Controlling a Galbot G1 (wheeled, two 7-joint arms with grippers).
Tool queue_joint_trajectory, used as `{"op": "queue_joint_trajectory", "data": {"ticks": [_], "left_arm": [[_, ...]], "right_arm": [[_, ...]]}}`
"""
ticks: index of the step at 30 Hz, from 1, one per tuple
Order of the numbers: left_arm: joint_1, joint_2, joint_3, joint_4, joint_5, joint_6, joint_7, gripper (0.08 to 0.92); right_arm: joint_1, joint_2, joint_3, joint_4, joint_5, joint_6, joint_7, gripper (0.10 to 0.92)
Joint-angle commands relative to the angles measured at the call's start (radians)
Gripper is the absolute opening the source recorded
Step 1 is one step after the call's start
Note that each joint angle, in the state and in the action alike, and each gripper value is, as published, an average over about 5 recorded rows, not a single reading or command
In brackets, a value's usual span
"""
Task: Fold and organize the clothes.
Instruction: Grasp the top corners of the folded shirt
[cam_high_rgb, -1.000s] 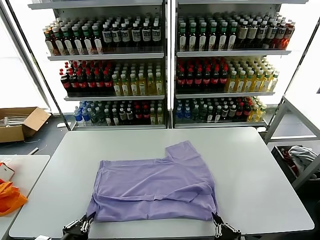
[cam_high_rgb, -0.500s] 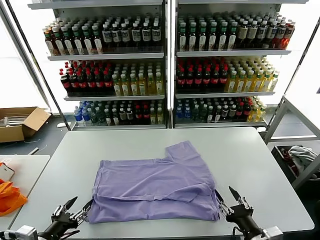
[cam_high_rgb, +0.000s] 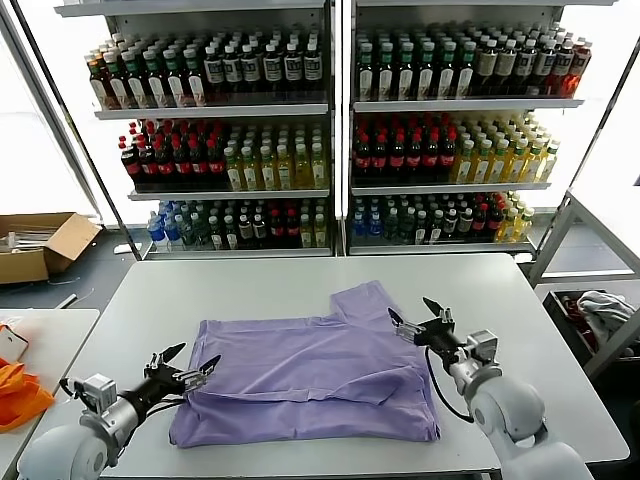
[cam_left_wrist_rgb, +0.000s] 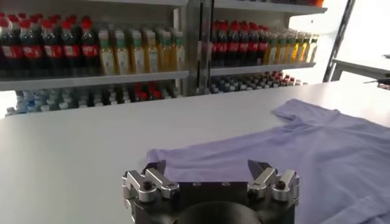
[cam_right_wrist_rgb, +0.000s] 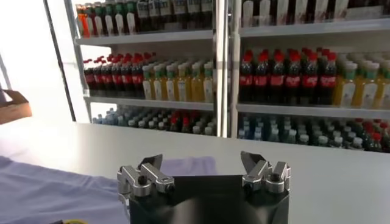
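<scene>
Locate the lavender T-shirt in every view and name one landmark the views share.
Head view: lavender T-shirt lies folded mid-table, between both grippers.
Left wrist view: it spreads across the table just beyond the open left gripper.
Right wrist view: its edge shows beside the open right gripper.
Shared landmark: bottle shelves.

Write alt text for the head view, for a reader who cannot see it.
A lavender T-shirt lies partly folded on a white table, one sleeve sticking out toward shelves of bottled drinks. The left hand is open at the shirt's left edge; the right hand is open by that sleeve, holding nothing.
</scene>
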Motion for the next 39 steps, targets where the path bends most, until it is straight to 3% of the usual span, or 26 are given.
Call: {"op": "queue_joint_trajectory", "data": {"ticks": [1,10,21,26,33,39], "left_arm": [[-0.39,0.069,0.226,0.389,-0.019,-0.014,0.023,0.823],[-0.414,0.068,0.251,0.469,-0.019,-0.025,0.025,0.823],[-0.349,0.052,0.241,0.449,-0.01,-0.035,0.029,0.823],[-0.328,0.053,0.239,0.439,-0.011,-0.037,0.037,0.759],[-0.308,0.056,0.238,0.409,-0.012,-0.043,0.045,0.542],[-0.288,0.052,0.225,0.358,-0.021,-0.052,0.039,0.369]], "right_arm": [[0.315,0.066,-0.155,-0.376,0.008,-0.041,-0.026,0.823],[0.369,0.15,-0.16,-0.546,-0.005,-0.05,-0.033,0.823],[0.356,0.174,-0.188,-0.567,-0.022,-0.049,-0.022,0.793],[0.336,0.183,-0.188,-0.555,-0.017,-0.048,-0.016,0.655],[0.311,0.188,-0.172,-0.507,0.022,-0.045,0.001,0.456],[0.258,0.169,-0.142,-0.363,0.084,-0.033,0.017,0.282]]}}
